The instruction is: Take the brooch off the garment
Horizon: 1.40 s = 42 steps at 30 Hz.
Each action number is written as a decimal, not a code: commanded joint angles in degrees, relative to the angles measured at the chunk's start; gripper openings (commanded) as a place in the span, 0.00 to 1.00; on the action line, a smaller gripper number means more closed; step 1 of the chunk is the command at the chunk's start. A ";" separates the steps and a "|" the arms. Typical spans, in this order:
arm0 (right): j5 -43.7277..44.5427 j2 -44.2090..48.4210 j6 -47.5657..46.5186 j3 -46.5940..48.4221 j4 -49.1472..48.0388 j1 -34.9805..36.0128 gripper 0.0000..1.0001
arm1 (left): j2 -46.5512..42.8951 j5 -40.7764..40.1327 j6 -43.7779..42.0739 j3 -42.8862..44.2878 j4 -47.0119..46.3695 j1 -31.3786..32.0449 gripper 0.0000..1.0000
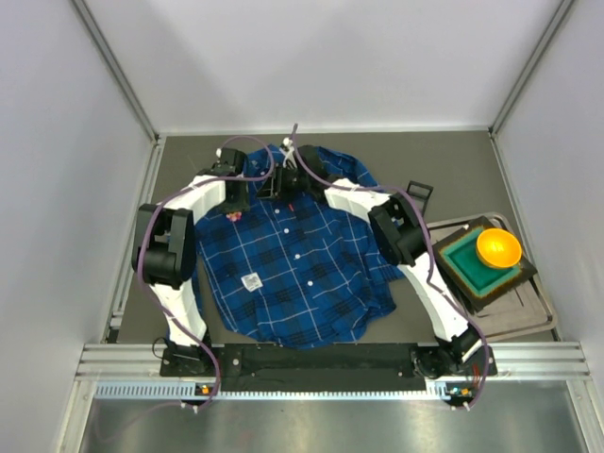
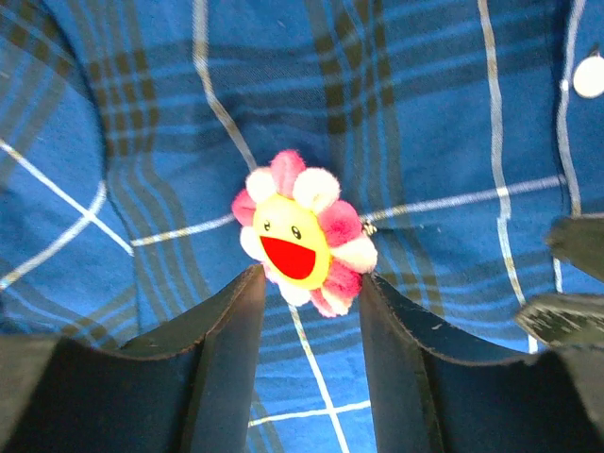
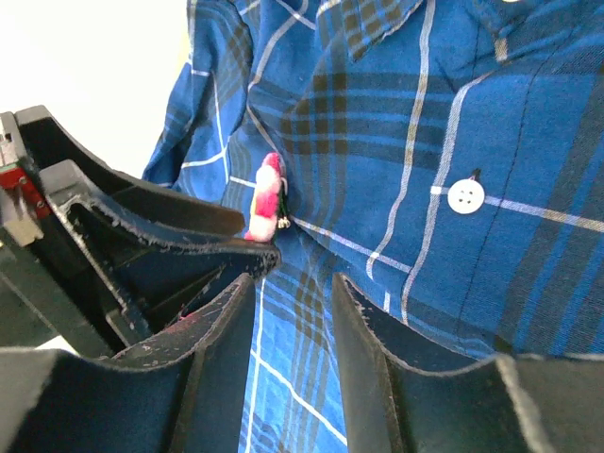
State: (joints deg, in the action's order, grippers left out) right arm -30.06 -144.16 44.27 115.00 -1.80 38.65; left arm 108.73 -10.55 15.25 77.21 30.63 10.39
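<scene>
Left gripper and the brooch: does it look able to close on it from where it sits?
Probably yes. The left gripper has its jaws open either side of the brooch, which lies on the shirt with nothing covering it.

My two arms on screen: white shells, black joints, purple cabling.

From the overhead camera I see the left arm (image 1: pixel 179 302) and the right arm (image 1: pixel 434 304) built alike: smooth white link covers, with bulky black housings at the elbows (image 1: pixel 165 247) and black bases (image 1: pixel 184 359). A thin purple cable (image 1: pixel 245 140) loops loosely along each arm, from base to wrist. On my wrist feeds, the left fingers (image 2: pixel 226 359) and the right fingers (image 3: pixel 377 368) are matte black with curved inner faces, and their edges are scuffed pale and rough. The right wrist feed also shows a small red part (image 3: pixel 21 193) on the body behind the left fingers.
</scene>
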 commanded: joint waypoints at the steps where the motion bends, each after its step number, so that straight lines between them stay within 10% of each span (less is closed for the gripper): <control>1: -1.75 4.85 -0.94 -0.83 -4.61 -0.07 0.39 | -1.15 -8.17 -3.55 -0.39 -6.02 0.85 0.50; 10: -2.02 5.20 -0.76 -2.76 -5.67 -0.07 0.38 | 1.40 -11.07 -6.90 0.31 -6.20 2.61 0.50; 25: -1.14 2.57 -3.14 -5.40 -15.86 2.83 0.40 | 0.70 -6.42 -6.11 2.68 -1.19 1.91 0.04; 42: 1.41 3.97 -1.38 -9.18 -17.00 3.62 0.29 | -0.80 29.77 1.36 3.74 5.15 -9.33 0.00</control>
State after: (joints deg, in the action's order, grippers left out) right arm -28.58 -143.33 43.68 107.57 -17.47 42.46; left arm 110.10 6.68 13.52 81.54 34.65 3.27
